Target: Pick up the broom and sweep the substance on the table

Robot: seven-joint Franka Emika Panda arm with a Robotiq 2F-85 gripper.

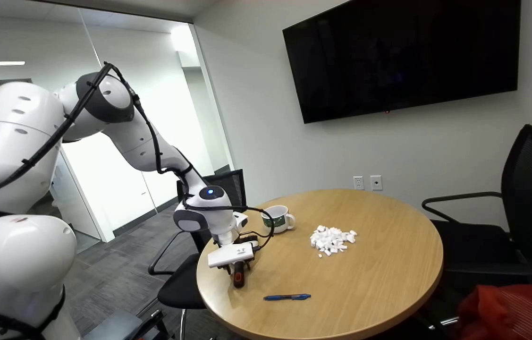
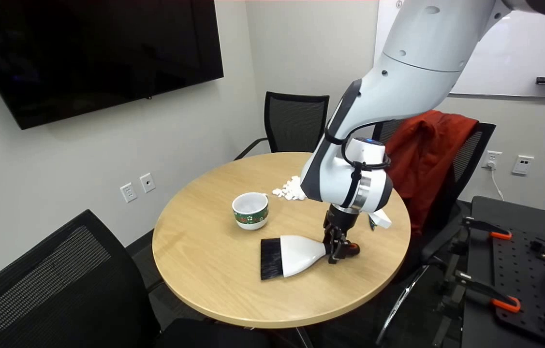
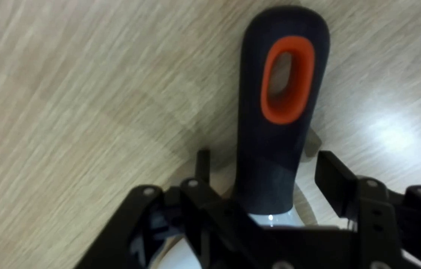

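Observation:
The broom lies flat on the round tan table (image 1: 388,283). Its white head with black bristles (image 2: 299,253) shows in an exterior view, and its dark handle with an orange-rimmed hole (image 3: 270,149) fills the middle of the wrist view. The handle also shows in an exterior view (image 1: 239,276). My gripper (image 3: 262,164) is open, lowered around the handle near the white neck, with a gap on each side. It also shows in an exterior view (image 2: 337,246). The substance, a pile of white pieces (image 1: 332,240), lies across the table; the arm partly hides it in an exterior view (image 2: 291,189).
A white and green mug (image 1: 275,219) stands near the broom head, also seen in an exterior view (image 2: 250,210). A blue pen (image 1: 287,297) lies near the handle. Office chairs (image 2: 296,121) surround the table. A black cart with clamps (image 2: 519,270) stands beside it.

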